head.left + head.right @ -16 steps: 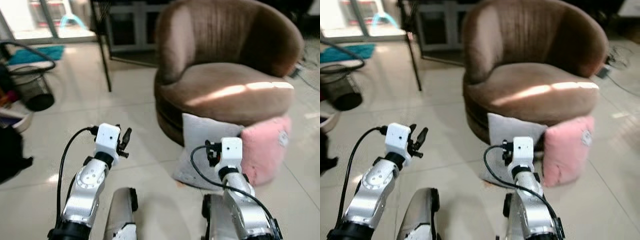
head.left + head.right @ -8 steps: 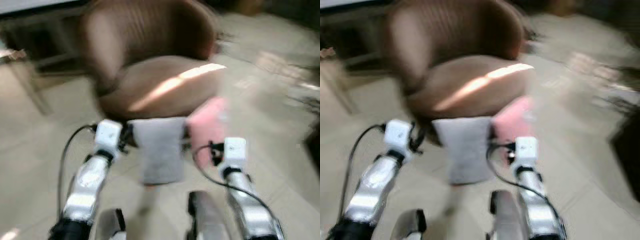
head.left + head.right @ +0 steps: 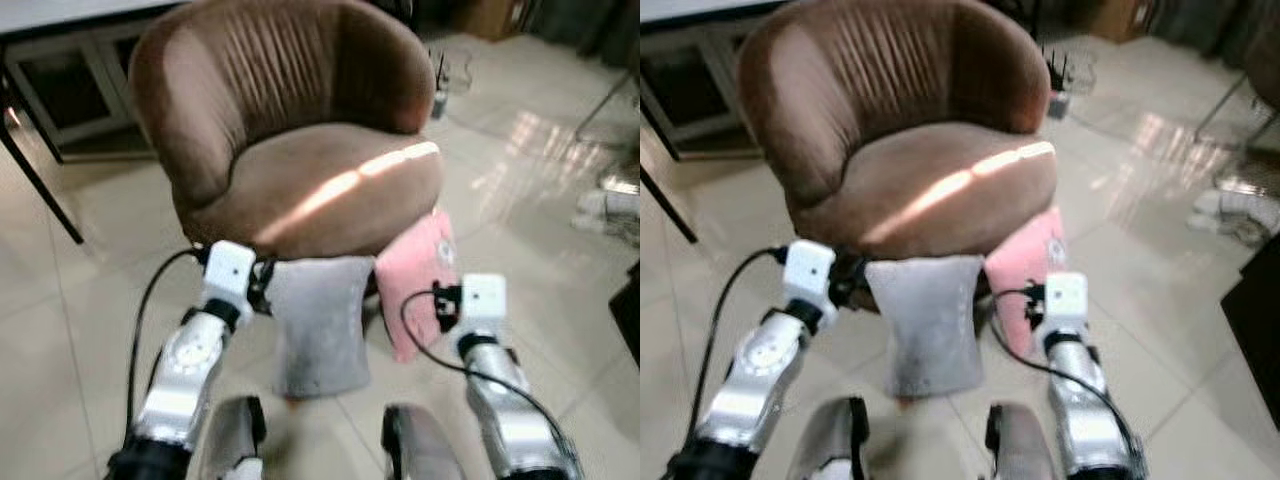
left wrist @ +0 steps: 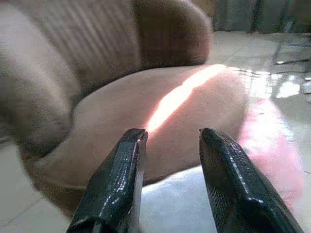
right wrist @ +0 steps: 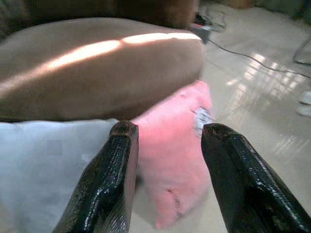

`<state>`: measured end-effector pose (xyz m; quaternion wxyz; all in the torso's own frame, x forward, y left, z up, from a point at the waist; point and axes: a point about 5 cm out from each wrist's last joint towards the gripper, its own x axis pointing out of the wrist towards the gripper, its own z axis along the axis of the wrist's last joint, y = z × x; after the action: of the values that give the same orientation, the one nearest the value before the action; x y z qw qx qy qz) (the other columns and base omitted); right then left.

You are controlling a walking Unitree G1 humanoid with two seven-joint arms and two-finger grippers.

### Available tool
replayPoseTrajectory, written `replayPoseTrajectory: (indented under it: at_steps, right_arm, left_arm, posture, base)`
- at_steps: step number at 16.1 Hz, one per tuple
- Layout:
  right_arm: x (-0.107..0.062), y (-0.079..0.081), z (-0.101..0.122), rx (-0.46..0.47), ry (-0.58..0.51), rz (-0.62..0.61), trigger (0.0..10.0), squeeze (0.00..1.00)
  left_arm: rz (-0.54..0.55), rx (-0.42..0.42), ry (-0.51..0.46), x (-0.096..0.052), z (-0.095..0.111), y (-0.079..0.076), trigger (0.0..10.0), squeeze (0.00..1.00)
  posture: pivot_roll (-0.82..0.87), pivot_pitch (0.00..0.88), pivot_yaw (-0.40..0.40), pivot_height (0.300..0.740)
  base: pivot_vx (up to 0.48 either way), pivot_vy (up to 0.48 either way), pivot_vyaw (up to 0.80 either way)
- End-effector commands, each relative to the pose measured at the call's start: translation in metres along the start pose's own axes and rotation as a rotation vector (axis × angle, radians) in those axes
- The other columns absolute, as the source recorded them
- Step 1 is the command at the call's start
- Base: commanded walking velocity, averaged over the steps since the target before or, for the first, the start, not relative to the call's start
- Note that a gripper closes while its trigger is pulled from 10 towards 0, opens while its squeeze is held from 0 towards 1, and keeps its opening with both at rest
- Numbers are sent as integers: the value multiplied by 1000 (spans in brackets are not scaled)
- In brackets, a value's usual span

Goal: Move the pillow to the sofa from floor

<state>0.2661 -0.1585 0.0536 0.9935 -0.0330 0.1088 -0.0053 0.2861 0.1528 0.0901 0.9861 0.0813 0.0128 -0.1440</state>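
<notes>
Left arm: your silver left arm reaches forward, and its left gripper point(image 4: 167, 182) sits just short of the grey pillow's upper left corner. In the left wrist view the two black fingers stand apart with nothing between them.
Right arm: your silver right arm is raised on the other side. The right gripper point(image 5: 165, 179) points at the pink pillow; its fingers are spread wide and hold nothing.
Grey pillow: the pale grey square fabric pillow point(image 3: 318, 322) stands on the floor, leaning against the front of the chair base. It lies between your two grippers, nearer the left one; you cannot tell whether the left fingers touch it.
Pink pillow: the pink fluffy pillow point(image 3: 416, 278) stands on the floor just beside the grey one, on your right, also propped against the chair. It is close ahead of the right gripper.
Seat: the round brown velvet armchair point(image 3: 300, 190) stands right behind both pillows, a stripe of sunlight across its cushion.
Floor: glossy cream tiled floor point(image 3: 520, 200) all round.
Far left: a dark cabinet with glass doors point(image 3: 70, 85) behind the chair.
</notes>
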Motion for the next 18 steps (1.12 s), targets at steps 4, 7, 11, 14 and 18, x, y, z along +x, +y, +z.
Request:
replayPoseTrajectory:
  at_steps: [4, 7, 11, 14, 18]
  right_arm:
    - [1, 11, 1, -22, -1, 40, 10000, 0]
    - [1, 11, 1, -18, 0, 35, 10000, 0]
    - [1, 10, -1, -6, 5, 26, 10000, 0]
    - [1, 10, -2, -6, 6, 26, 10000, 0]
    - [-1, 10, -3, 15, 8, 18, 10000, 0]
  left_arm:
    - [22, 7, 9, -2, -1, 8, 10000, 0]
    - [17, 11, 9, -2, -1, 8, 10000, 0]
    - [14, 14, 10, -1, -1, 7, 10000, 0]
    - [10, 14, 12, -2, -2, 7, 10000, 0]
    - [-1, 13, 15, -3, -4, 7, 10000, 0]
  posture:
    - [-20, 7, 22, 570]
    - [-19, 5, 24, 570]
    - [-18, 2, 23, 570]
    - [-16, 0, 24, 570]
    - [-19, 0, 27, 570]
  base:
    - [315, 0, 727]
    - [314, 0, 658]
    - [310, 0, 0]
    - [307, 0, 0]
    - [309, 0, 0]
